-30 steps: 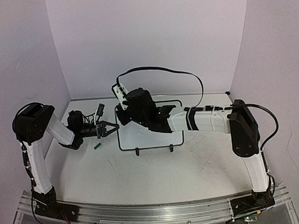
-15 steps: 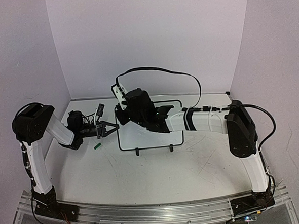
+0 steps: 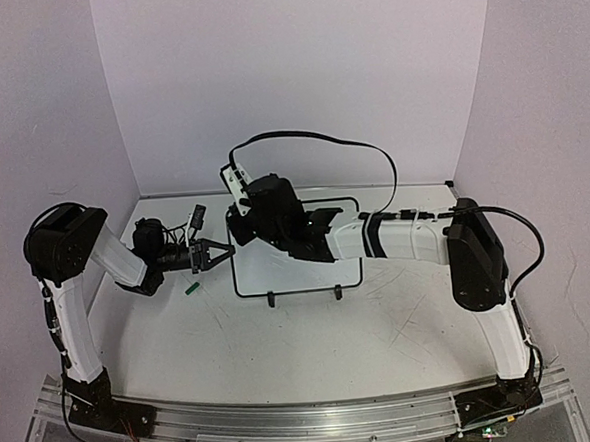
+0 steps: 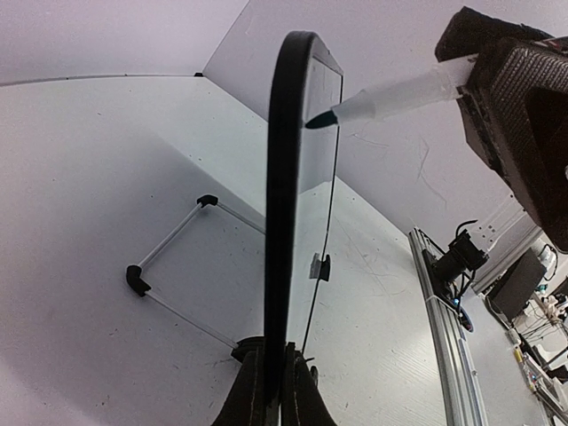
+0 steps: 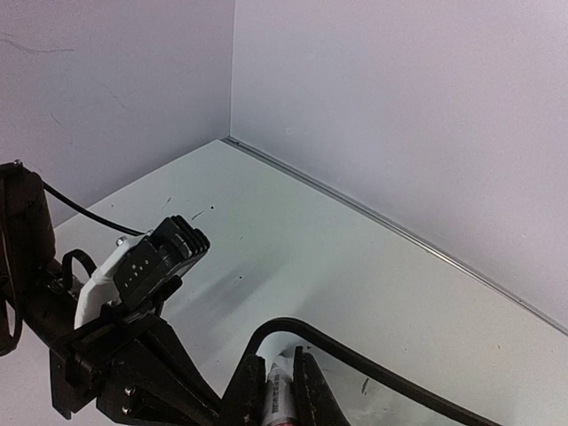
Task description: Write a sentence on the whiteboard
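You have a white table (image 3: 313,350) closed in by pale walls on three sides. Fine grey scratches (image 3: 413,319) mark its top, thickest on the right half. A metal rail (image 3: 307,418) runs along its near edge. The whiteboard (image 3: 288,274) stands on edge near the middle, toward the back, on two small black feet (image 3: 271,301) that touch the tabletop on its near side. From the left wrist you see a thin wire leg (image 4: 135,280) with black tips resting on the table behind the board. A small green piece (image 3: 192,285) lies left of the board, apart from it.
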`<state>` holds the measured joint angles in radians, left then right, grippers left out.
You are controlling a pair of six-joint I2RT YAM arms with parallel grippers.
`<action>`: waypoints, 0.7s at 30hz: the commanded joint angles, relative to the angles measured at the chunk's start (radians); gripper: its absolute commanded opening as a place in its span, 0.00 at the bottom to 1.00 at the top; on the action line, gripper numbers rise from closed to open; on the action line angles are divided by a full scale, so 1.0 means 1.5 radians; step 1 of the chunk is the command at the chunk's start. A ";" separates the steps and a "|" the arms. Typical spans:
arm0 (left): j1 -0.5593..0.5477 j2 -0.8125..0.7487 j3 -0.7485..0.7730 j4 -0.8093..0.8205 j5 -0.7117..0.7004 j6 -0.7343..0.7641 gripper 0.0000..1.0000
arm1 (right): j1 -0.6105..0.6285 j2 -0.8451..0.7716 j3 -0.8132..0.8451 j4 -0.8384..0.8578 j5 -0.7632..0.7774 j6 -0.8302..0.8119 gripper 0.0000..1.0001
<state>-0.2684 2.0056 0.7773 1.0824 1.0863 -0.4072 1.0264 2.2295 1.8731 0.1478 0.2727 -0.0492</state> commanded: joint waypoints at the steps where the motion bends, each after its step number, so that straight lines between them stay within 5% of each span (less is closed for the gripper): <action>1: 0.006 -0.033 -0.007 0.008 -0.020 0.009 0.00 | -0.003 -0.007 -0.009 0.006 0.018 0.013 0.00; 21: 0.007 -0.032 -0.005 0.008 -0.018 0.007 0.00 | -0.002 -0.037 -0.053 0.006 0.028 0.028 0.00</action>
<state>-0.2687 2.0056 0.7769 1.0740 1.0695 -0.4076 1.0373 2.2279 1.7969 0.1649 0.2723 -0.0184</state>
